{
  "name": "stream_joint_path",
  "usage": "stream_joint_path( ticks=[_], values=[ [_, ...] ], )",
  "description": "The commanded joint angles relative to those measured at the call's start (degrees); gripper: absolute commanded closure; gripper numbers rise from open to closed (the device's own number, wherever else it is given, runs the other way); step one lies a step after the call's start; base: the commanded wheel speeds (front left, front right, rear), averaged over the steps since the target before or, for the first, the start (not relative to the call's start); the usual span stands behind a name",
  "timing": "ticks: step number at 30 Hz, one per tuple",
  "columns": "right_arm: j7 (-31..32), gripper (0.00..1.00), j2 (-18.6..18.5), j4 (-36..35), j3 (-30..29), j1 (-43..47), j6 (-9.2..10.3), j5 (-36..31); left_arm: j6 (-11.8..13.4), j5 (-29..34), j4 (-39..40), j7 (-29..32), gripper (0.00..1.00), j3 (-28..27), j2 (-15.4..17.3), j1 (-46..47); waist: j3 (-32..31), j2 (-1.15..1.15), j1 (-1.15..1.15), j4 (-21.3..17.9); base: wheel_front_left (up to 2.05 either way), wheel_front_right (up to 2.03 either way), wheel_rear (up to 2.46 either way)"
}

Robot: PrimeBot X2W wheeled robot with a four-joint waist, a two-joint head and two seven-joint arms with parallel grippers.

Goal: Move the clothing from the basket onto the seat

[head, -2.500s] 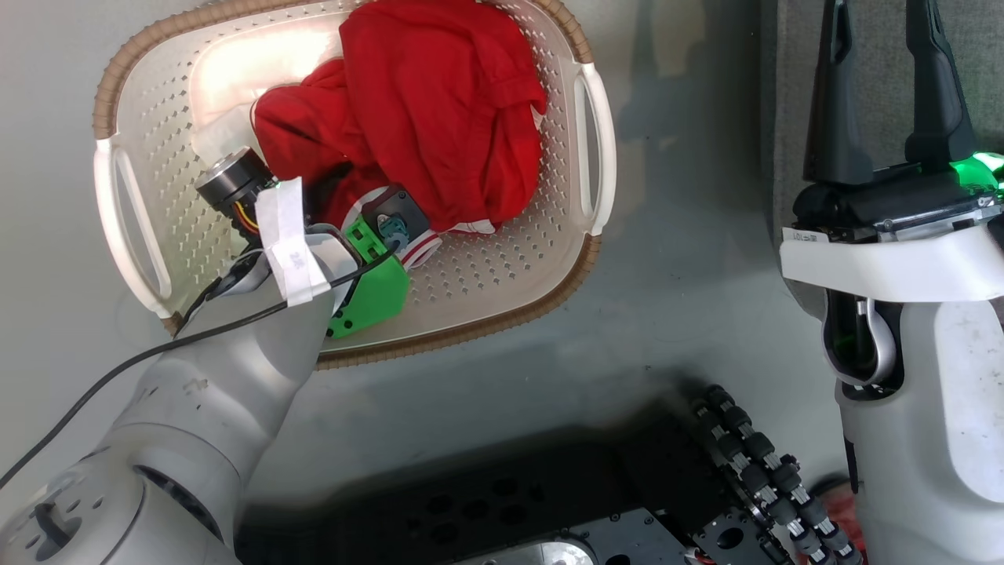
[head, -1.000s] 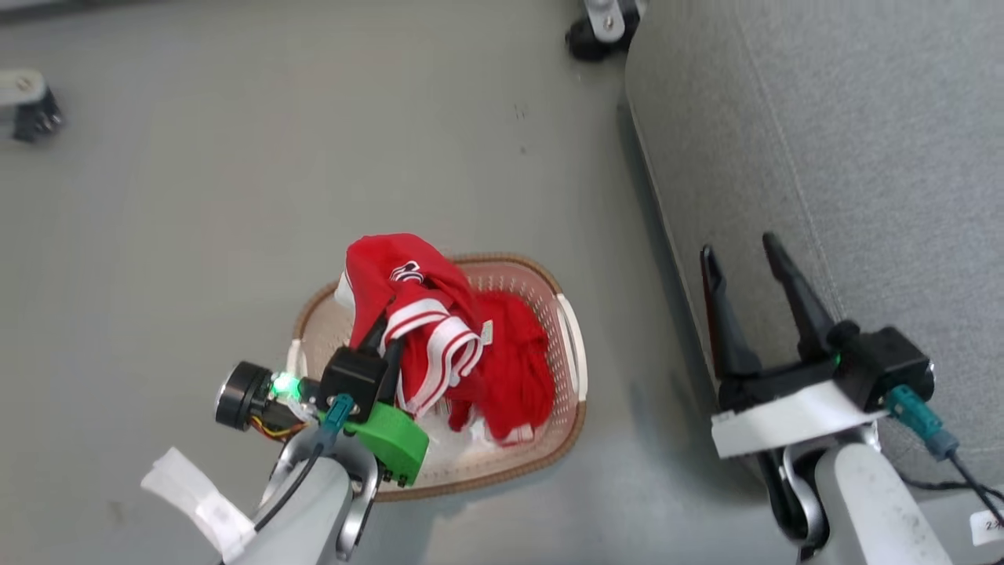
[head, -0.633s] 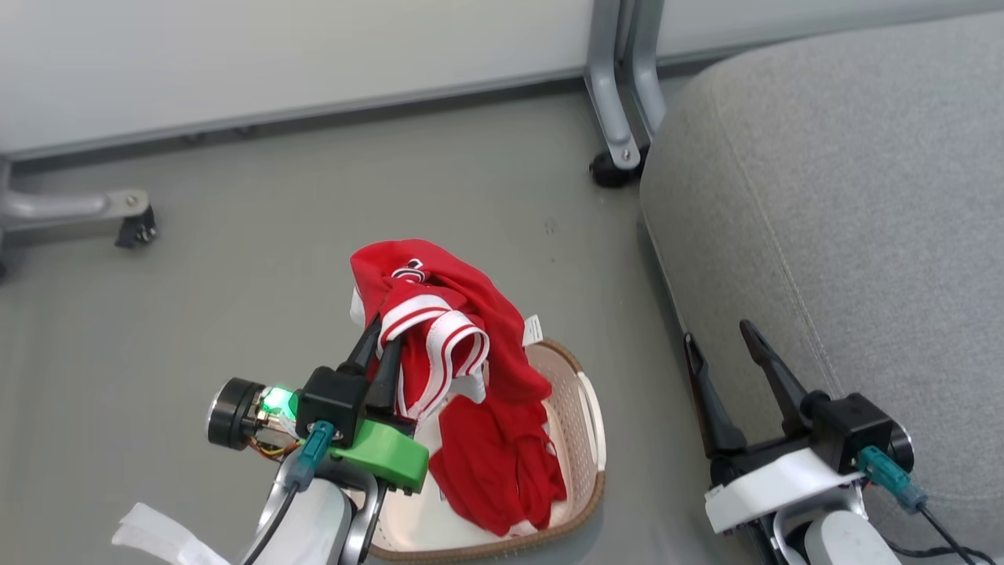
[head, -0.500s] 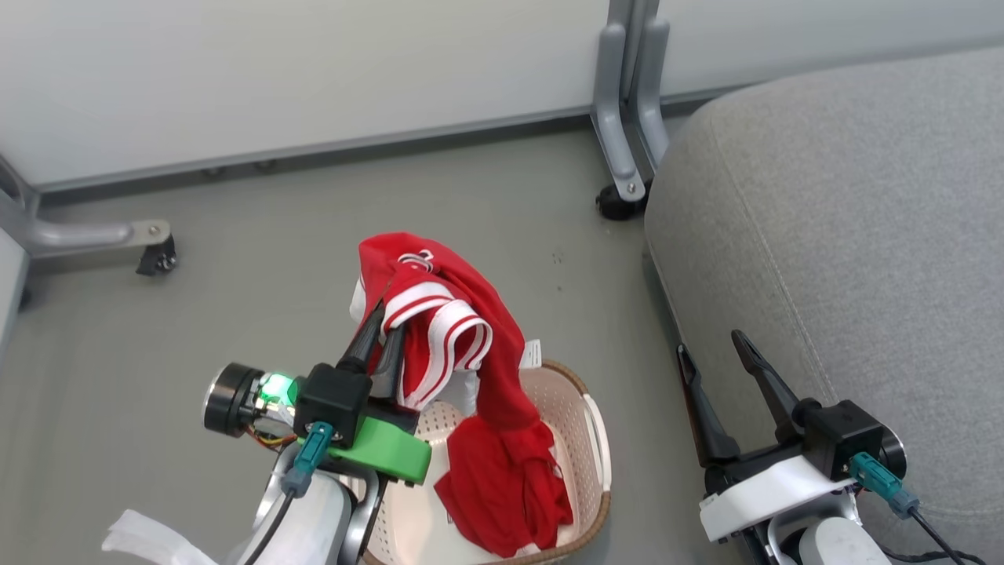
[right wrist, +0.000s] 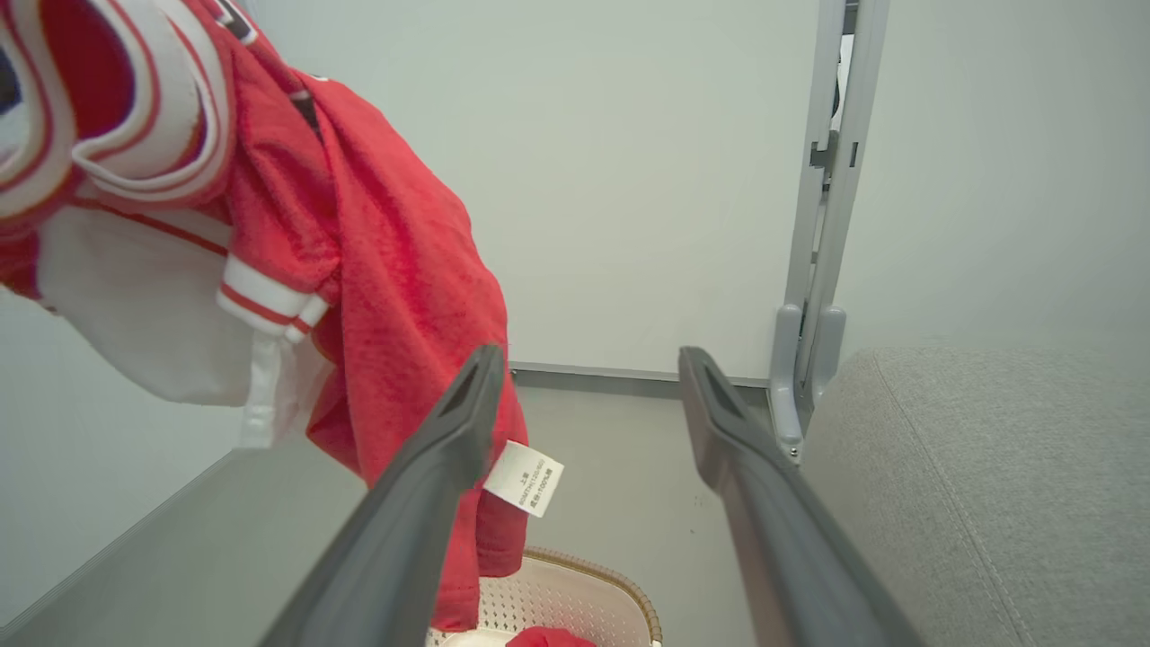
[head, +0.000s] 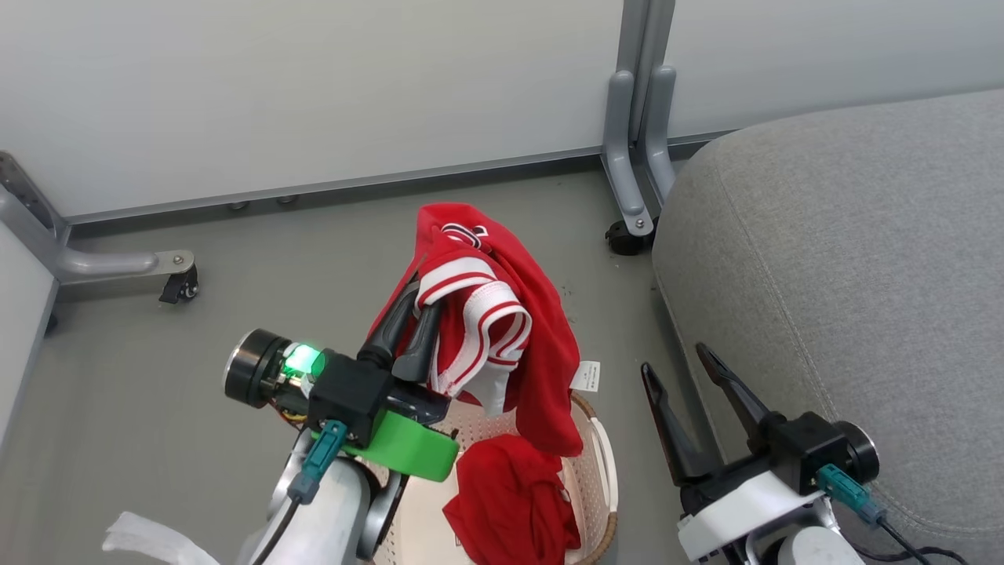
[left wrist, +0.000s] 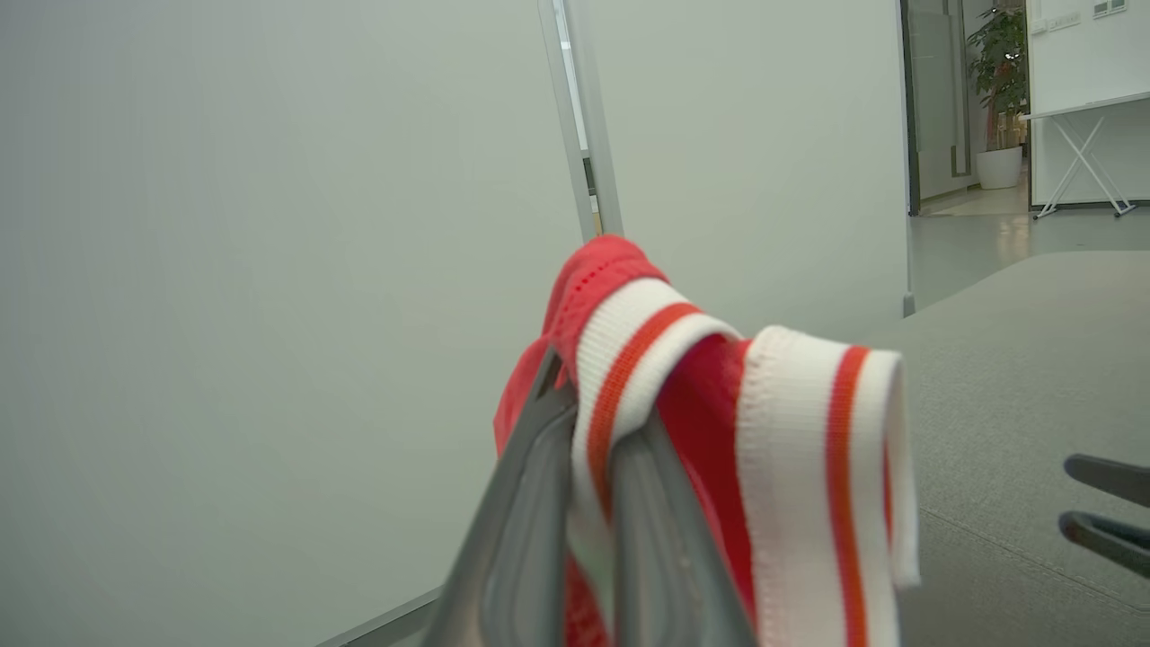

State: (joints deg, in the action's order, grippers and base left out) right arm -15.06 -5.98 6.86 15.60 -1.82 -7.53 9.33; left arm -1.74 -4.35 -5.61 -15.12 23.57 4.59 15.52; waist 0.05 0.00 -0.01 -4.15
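The left gripper (head: 420,302) is clamped on the striped trim of a red garment (head: 541,345), which hangs lifted over the basket (head: 605,463). A second garment (head: 510,502) lies inside the basket. The right gripper (head: 673,357) gapes empty just beside the seat (head: 847,259).

Striped-trim red garment (head: 549,353) aloft over basket (head: 608,471), 2nd garment (head: 510,502) crumpled inside; grey seat (head: 847,235) alongside.
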Motion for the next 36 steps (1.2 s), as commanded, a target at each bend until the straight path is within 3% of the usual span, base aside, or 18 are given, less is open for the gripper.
stream_joint_path(
  ticks=[1, 11, 24, 25, 26, 27, 28, 36],
  values=[
    [-0.18, 0.00, -0.04, -0.28, 0.61, -1.29, 0.08, -0.55, -0.67, -0.04, 0.18, -0.05, 1.00, 0.18, -0.17, 1.17, 0.37, 0.00, 0.01, 0.08, 0.00, 0.00, 0.00],
    [-0.18, 0.00, -1.14, 0.43, 6.77, -6.85, 0.08, -2.02, -3.80, -0.96, -2.34, -0.06, 1.00, 5.80, -1.32, 4.49, 1.34, 0.00, 0.01, 0.31, 0.00, 0.00, 0.00],
    [-0.18, 0.00, -1.39, 2.95, 9.37, -9.35, 0.08, -1.28, -5.04, -4.05, -4.20, -0.05, 1.00, 14.45, -1.69, 6.85, 2.21, 0.00, 0.01, 1.21, 0.00, 0.00, 0.00],
    [-0.18, 0.06, -1.48, 3.06, 9.48, -9.29, 0.08, -1.16, -4.94, -4.29, -4.14, -0.05, 1.00, 14.84, -1.70, 6.98, 2.19, 0.00, 0.01, 1.31, 0.00, 0.00, 0.00],
    [-0.18, 0.55, -1.47, 3.10, 9.48, -9.17, 0.08, -0.95, -4.84, -4.46, -4.20, -0.05, 1.00, 15.12, -1.70, 7.04, 2.20, 0.00, 0.01, 1.37, 0.00, 0.00, 0.00],
    [-0.18, 0.93, -1.59, 3.27, 9.75, -8.95, 0.08, -0.84, -4.67, -4.53, -4.25, -0.06, 1.00, 15.38, -1.70, 7.09, 2.23, 0.00, 0.01, 1.42, 0.00, 0.00, 0.00],
    [-0.18, 1.00, -1.66, 3.19, 9.82, -8.88, 0.08, -0.88, -4.55, -4.48, -4.31, -0.06, 1.00, 15.60, -1.70, 7.13, 2.29, 0.00, 0.01, 1.45, 0.00, 0.00, 0.00],
    [-0.18, 1.00, -2.41, 3.68, 8.77, -7.98, 0.08, -1.21, -4.21, -4.17, -6.34, -0.05, 1.00, 15.62, -1.68, 6.54, 3.29, 0.00, 0.01, 1.77, 0.00, 0.00, 0.00]
  ],
)
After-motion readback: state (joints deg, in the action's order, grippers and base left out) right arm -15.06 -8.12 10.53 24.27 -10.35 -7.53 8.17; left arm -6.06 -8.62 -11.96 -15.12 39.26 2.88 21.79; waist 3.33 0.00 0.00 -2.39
